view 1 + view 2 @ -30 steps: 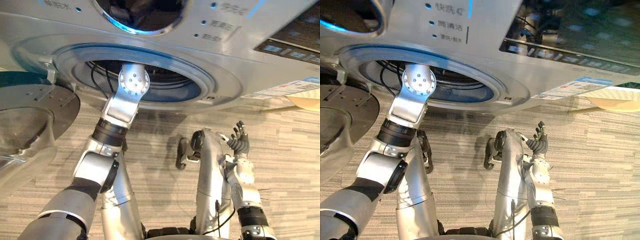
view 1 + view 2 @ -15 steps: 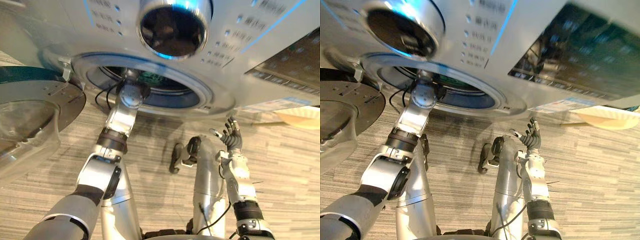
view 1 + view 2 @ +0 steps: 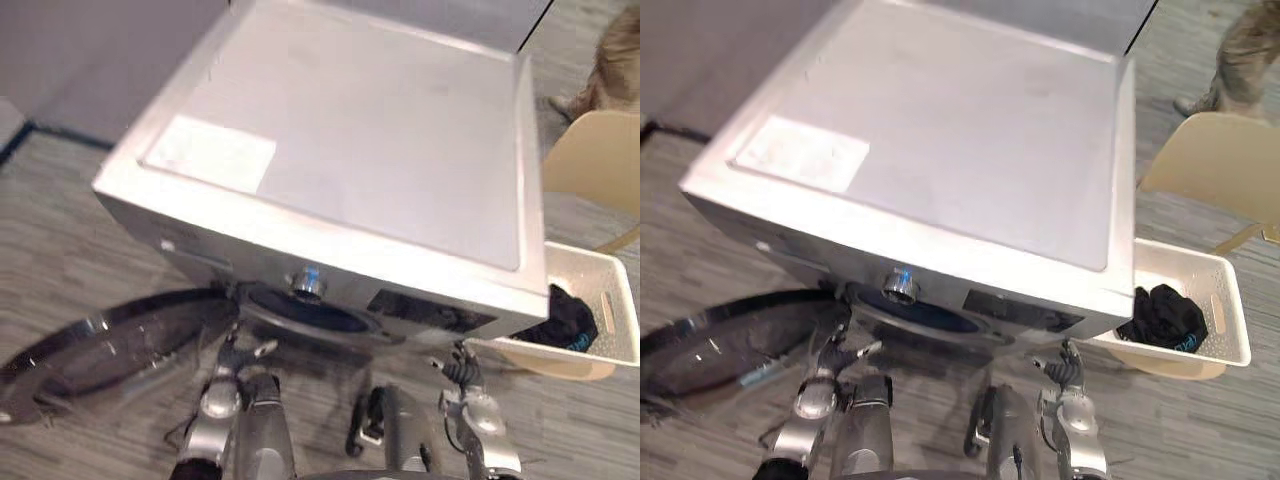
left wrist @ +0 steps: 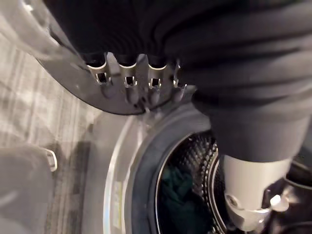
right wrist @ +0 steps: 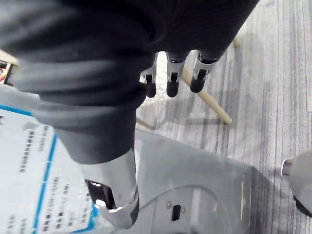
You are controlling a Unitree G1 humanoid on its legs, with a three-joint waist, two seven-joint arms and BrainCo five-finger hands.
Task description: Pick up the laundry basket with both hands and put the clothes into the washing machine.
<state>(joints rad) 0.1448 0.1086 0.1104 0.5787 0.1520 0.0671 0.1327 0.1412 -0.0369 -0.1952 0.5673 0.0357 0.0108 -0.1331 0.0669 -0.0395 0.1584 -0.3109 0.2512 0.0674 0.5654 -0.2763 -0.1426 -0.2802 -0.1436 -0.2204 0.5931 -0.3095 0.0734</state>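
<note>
The silver washing machine (image 3: 340,150) stands before me, its round door (image 3: 100,345) swung open to the left of the drum opening (image 3: 305,320). A dark green cloth (image 4: 175,195) lies inside the drum. My left hand (image 3: 238,352) hovers just in front of the opening, its fingers (image 4: 129,80) straight and holding nothing. My right hand (image 3: 460,370) is raised below the machine's right front corner, fingers (image 5: 173,80) relaxed and empty. The white laundry basket (image 3: 1210,300) sits on a chair to the machine's right with dark clothes (image 3: 1162,315) in it, apart from both hands.
A beige chair (image 3: 590,165) stands under the basket at the right. A person's legs (image 3: 1240,50) show at the far right on the striped wood floor. A grey wall runs behind the machine.
The camera has pulled back and up, so the machine's top and the basket now show. My left arm has come out of the drum. The right hand stays raised.
</note>
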